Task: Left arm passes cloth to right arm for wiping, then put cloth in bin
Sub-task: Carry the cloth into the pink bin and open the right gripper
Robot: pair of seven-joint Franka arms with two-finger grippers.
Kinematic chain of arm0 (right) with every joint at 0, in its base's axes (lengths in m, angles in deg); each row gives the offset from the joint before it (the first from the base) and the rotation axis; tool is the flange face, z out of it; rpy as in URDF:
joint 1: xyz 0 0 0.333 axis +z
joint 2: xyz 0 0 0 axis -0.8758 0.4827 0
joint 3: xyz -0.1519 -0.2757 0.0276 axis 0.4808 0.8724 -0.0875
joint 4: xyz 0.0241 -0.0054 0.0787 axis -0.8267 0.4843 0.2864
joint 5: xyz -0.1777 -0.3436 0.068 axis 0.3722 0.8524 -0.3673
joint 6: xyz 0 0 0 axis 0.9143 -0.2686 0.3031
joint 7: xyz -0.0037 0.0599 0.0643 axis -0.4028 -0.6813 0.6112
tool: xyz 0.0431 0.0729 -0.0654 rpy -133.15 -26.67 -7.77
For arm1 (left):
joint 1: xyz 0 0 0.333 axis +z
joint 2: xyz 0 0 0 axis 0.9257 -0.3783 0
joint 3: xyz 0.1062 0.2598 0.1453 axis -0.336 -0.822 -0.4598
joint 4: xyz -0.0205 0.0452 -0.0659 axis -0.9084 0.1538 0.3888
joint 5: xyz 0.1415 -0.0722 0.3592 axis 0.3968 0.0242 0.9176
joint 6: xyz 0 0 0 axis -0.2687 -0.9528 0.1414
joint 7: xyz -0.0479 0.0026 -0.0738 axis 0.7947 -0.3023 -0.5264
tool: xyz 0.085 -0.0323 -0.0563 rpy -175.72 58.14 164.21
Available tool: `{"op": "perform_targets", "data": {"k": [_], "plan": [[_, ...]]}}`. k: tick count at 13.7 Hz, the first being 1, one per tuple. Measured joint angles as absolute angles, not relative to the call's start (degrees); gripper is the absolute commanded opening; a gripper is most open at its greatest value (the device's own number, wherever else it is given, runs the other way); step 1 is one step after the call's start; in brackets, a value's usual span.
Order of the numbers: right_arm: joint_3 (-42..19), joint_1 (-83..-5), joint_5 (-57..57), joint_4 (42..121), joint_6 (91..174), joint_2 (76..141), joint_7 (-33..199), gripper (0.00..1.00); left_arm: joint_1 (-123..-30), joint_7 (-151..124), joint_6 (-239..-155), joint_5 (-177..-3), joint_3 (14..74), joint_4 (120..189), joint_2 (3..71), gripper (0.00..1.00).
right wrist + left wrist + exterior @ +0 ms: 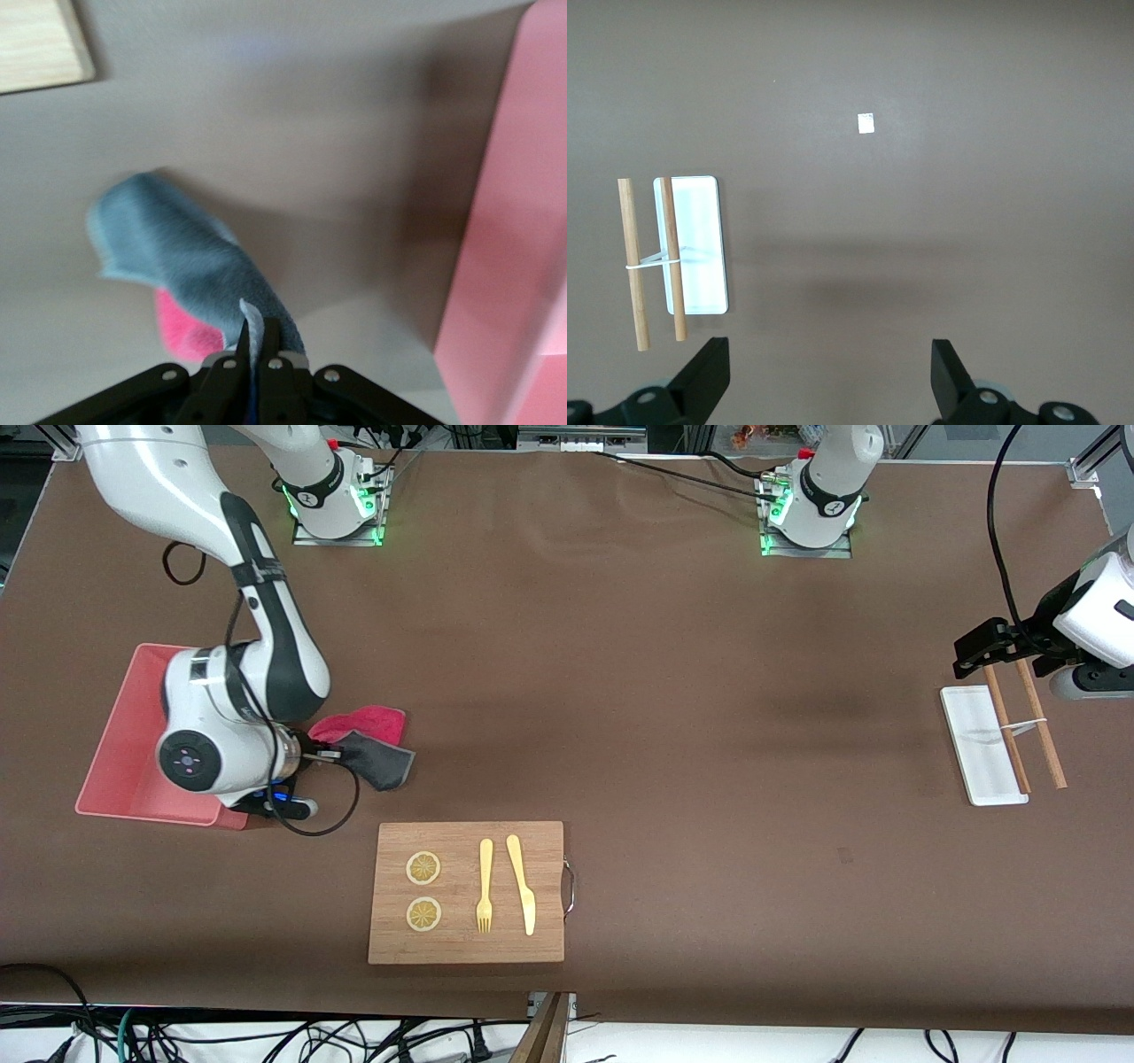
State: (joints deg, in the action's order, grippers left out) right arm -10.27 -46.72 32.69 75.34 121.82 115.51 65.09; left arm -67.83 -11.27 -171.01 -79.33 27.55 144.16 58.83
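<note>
Brown table (620, 691). Cloth (376, 748), grey face out with pink showing, sits mid-left of the front view, pinched in the closed right gripper (257, 341) beside the pink bin (124, 735). Left gripper (831, 372), fingers spread and empty, waits at the right edge above the white tray (979, 748) with two wooden sticks (1028, 722).

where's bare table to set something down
Widest bare stretch: between the board and the white tray, up to the arm bases. Crowded by the bin, where the right gripper holds the cloth.
</note>
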Motion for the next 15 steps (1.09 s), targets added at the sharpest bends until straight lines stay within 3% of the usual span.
{"op": "perform_targets", "data": {"k": [7,11,15], "plan": [[-9.65,-52.56,39.62,66.22,101.6,103.23,78.91,0.0,-67.83,-11.33,-171.01,-79.33,27.55,143.16,58.25,1.0],[-4.33,-53.79,43.58,64.4,97.48,101.8,91.26,0.0,-67.91,-11.34,-171.01,-79.33,27.6,143.1,58.14,1.0],[-1.0,-56.74,45.64,65.8,99.21,103.04,100.34,0.0,-68.0,-11.34,-171.0,-79.33,27.71,143.07,57.16,1.0]]}}
